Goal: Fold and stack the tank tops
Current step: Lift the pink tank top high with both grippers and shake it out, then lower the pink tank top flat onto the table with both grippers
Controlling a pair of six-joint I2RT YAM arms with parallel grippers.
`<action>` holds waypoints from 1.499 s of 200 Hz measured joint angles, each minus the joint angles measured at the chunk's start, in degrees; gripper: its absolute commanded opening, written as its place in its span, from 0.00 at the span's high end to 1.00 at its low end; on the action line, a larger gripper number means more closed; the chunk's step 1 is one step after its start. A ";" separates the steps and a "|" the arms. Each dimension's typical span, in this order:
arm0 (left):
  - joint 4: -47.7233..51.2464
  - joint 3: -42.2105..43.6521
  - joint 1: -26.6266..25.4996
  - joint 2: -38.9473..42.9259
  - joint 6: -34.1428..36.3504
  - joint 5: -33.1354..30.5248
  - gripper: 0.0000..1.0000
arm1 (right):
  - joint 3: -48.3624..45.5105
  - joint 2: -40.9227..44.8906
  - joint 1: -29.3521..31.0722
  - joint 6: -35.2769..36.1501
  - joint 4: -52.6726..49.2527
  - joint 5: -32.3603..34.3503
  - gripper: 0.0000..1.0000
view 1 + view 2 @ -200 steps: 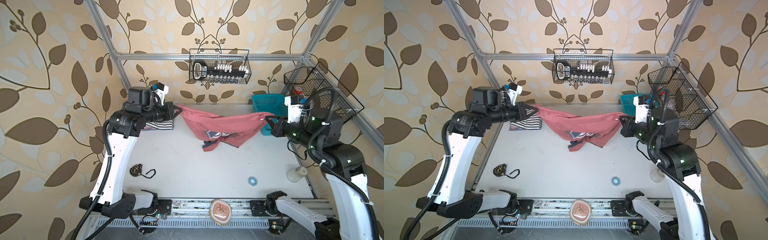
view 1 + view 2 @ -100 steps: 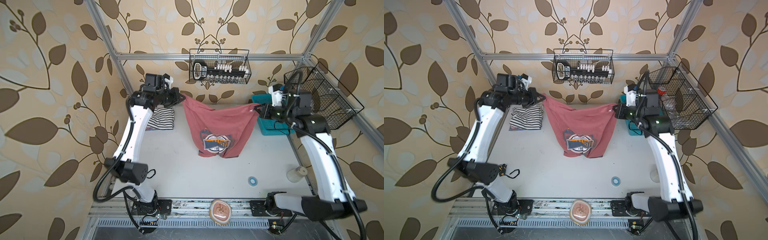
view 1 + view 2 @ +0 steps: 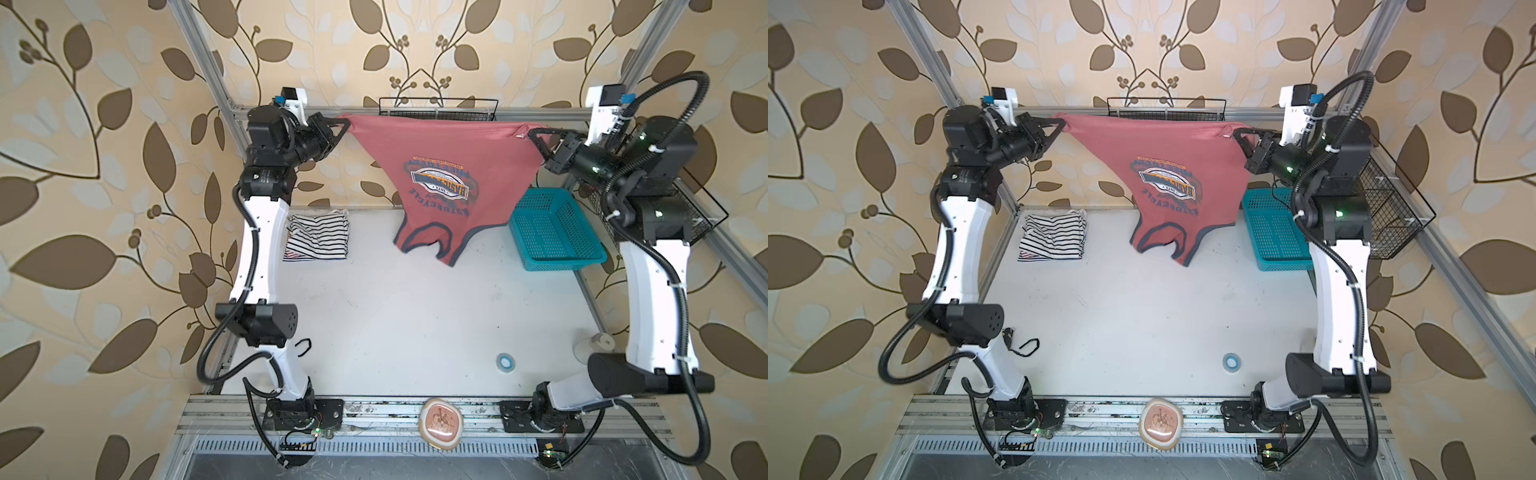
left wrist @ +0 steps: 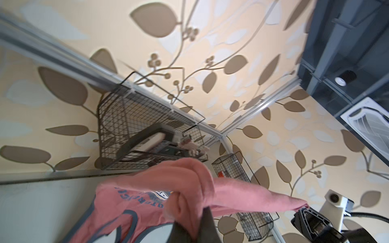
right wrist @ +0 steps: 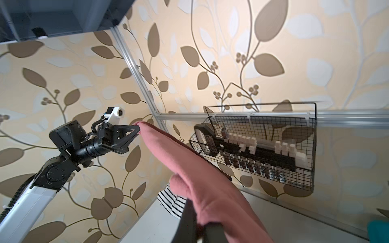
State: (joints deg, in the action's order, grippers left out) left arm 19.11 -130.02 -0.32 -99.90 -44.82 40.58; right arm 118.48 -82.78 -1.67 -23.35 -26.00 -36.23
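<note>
The dusty red tank top (image 3: 440, 166) (image 3: 1167, 166) hangs stretched high above the back of the table, printed graphic upside down and grey-blue trimmed straps dangling lowest. My left gripper (image 3: 343, 121) (image 3: 1061, 121) is shut on one upper corner and my right gripper (image 3: 530, 135) (image 3: 1235, 133) on the other. In the left wrist view the pink cloth (image 4: 147, 202) bunches between my gripper's (image 4: 195, 229) dark fingers. The right wrist view shows the same at my right gripper (image 5: 200, 229). A folded black-and-white striped tank top (image 3: 318, 239) (image 3: 1054, 239) lies at the back left.
A teal basket (image 3: 555, 226) stands at the back right. A wire basket (image 3: 438, 110) hangs on the back rail and another wire basket (image 3: 1391, 208) on the right wall. A blue tape roll (image 3: 505, 361) and a white cup (image 3: 594, 347) sit front right.
Both arms have risen and moved back, lifting the red top from a low slump near the table to a taut spread high up. The striped top has not moved.
</note>
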 measured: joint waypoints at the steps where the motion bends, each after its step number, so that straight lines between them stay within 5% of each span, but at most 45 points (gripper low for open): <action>1: -0.20 0.35 -0.02 0.42 0.11 0.00 1.00 | -0.42 0.33 0.00 0.04 0.26 -0.07 1.00; 61: 1.16 38.14 -5.77 28.33 10.62 -2.14 1.00 | -44.92 21.68 1.27 1.27 3.06 -2.08 1.00; 99: 9.68 63.23 -14.93 29.68 13.16 -6.38 1.00 | -66.82 30.10 7.96 1.95 -8.57 2.62 1.00; 133: 18.64 78.47 -17.66 30.75 13.11 -8.81 1.00 | -71.78 36.00 9.86 2.03 -16.46 6.32 1.00; 158: 23.67 80.21 -17.70 35.54 13.16 -10.38 1.00 | -71.78 36.22 10.73 2.38 -19.65 7.98 1.00; 166: 24.24 80.21 -17.73 37.40 13.16 -10.62 1.00 | -71.80 35.95 11.37 2.45 -20.63 8.48 0.93; 176: 24.76 80.21 -17.77 39.10 13.14 -10.62 0.79 | -72.02 35.63 12.20 2.58 -21.51 9.07 0.76; 193: 25.31 80.50 -18.18 39.93 13.31 -10.23 0.65 | -72.87 34.93 13.35 2.69 -23.02 10.29 0.53; 224: 27.47 81.07 -19.87 39.26 13.20 -9.07 0.46 | -73.68 34.67 13.68 2.75 -25.83 12.63 0.45; 270: 31.69 72.57 -20.02 38.73 14.71 -8.92 0.40 | -69.94 34.93 13.68 2.38 -28.41 16.72 0.46; 300: 27.50 63.69 -20.02 34.27 15.45 -9.18 0.54 | -67.93 34.47 13.68 2.43 -26.47 17.68 0.71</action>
State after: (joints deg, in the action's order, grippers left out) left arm 46.61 -66.32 -20.34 -65.63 -29.36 31.40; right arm 50.54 -48.31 12.01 -20.93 -52.47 -18.55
